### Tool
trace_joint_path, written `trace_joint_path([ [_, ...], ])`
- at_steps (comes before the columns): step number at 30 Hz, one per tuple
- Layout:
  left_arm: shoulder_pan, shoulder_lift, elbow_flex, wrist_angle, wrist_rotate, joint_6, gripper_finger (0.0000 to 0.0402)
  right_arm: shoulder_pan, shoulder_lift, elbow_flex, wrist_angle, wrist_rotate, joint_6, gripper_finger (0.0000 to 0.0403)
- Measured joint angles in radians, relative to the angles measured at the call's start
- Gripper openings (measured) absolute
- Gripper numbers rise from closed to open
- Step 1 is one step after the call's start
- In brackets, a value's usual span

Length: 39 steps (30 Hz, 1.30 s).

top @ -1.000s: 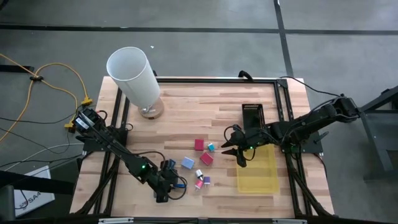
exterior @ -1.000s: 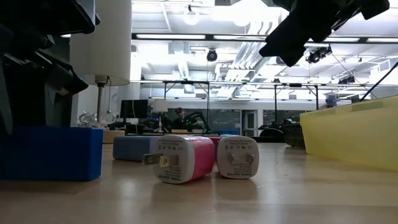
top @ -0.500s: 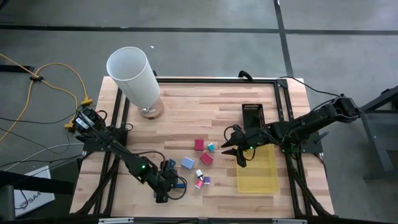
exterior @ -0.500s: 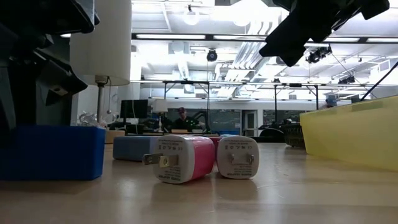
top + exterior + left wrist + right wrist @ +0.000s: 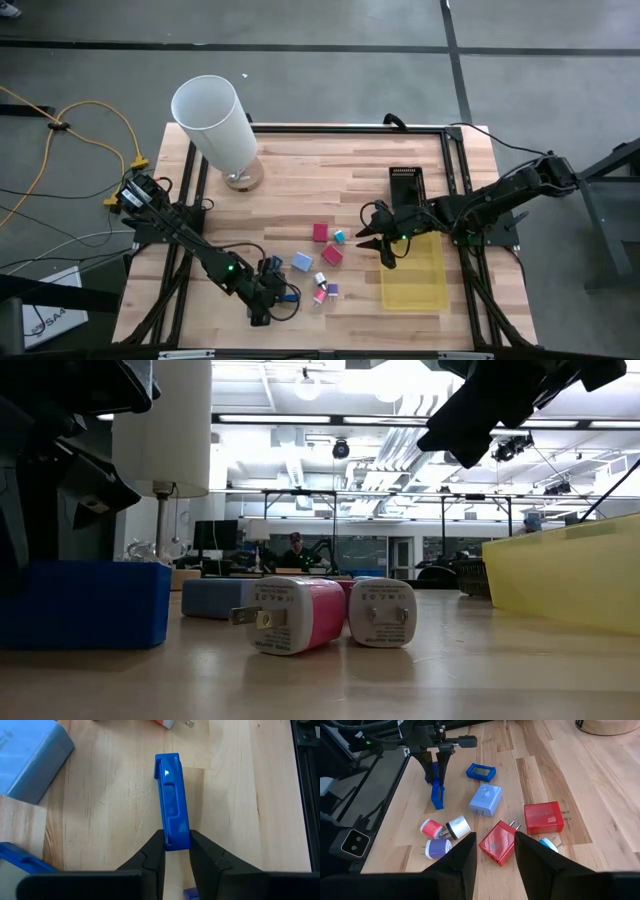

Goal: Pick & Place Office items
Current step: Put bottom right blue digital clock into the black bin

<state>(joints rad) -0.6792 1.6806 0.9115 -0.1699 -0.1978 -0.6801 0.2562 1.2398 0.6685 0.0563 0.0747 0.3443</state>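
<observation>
The office items lie in a loose cluster on the wooden table: red blocks [image 5: 543, 817] [image 5: 497, 842], a light-blue block [image 5: 486, 800], a small blue one [image 5: 481, 771], and pink, white and purple pieces [image 5: 440, 836]. At the near left my left gripper [image 5: 177, 855] is shut on a flat blue piece [image 5: 172, 800]. My right gripper [image 5: 495, 855] hangs open above the table beside the yellow tray [image 5: 412, 275], with nothing between its fingers. My left gripper pinches the blue piece's two flat faces at the end nearest the gripper [image 5: 176, 837], between its two fingers. The fingers [image 5: 439, 767] slant down from above and lie in line with the piece's length. The piece stands on its narrow edge on the table [image 5: 85, 605].
A tall white cylinder [image 5: 215, 125] stands at the far left on a round base. A black flat thing [image 5: 406, 185] lies beyond the tray. Bare wood shows along the far side and the middle of the near edge. A person sits far behind the table [image 5: 293, 550].
My left gripper has shut on the blue piece without moving elsewhere. In the low view the piece has shifted slightly as the fingers closed on it. My right gripper has kept still.
</observation>
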Motion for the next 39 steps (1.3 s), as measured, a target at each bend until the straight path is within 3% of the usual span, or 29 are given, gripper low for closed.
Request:
trace_joint_path([
  [29, 0.0, 0.0, 0.0, 0.029, -0.002, 0.034, 0.0062, 0.0, 0.0, 0.0, 0.0, 0.0, 0.0, 0.0118],
  [39, 0.001, -0.007, 0.0, 0.032, -0.068, 0.09, 0.0062, 0.0, 0.0, 0.0, 0.0, 0.0, 0.0, 0.0118],
])
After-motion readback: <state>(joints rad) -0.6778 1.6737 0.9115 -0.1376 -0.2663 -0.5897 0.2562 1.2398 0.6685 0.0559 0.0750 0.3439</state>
